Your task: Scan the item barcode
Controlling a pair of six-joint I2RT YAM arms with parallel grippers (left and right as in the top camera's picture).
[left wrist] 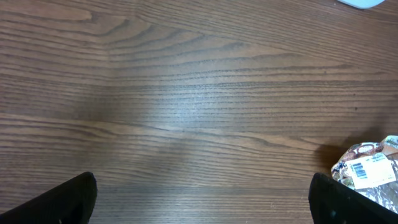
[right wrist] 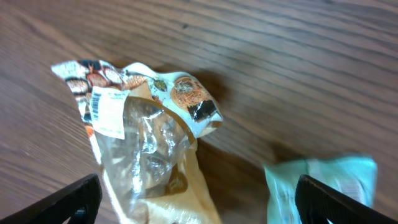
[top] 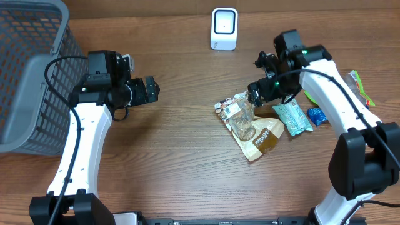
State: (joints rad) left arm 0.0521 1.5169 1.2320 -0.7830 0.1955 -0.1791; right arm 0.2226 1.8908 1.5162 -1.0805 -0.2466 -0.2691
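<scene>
**Snack bag flat on the worktop, both grippers apart**

Overhead: the crinkled snack bag [top: 249, 125] lies on the wooden worktop [top: 181, 156], well below the white scanner [top: 224, 28]. The right gripper [top: 256, 94] hangs over its upper edge. The left gripper [top: 150, 89] is well apart from it, near the grey basket [top: 31, 75].

Left wrist: jaws spread wide over bare wood, with the bag's barcode label [left wrist: 367, 171] at the right edge.

Right wrist: jaws spread wide, holding nothing. The bag lies beneath, label up, with a teal packet [right wrist: 323, 180] beside it.

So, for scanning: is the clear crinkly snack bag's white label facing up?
Yes, the white barcode label faces up on the clear crinkly snack bag.
</scene>
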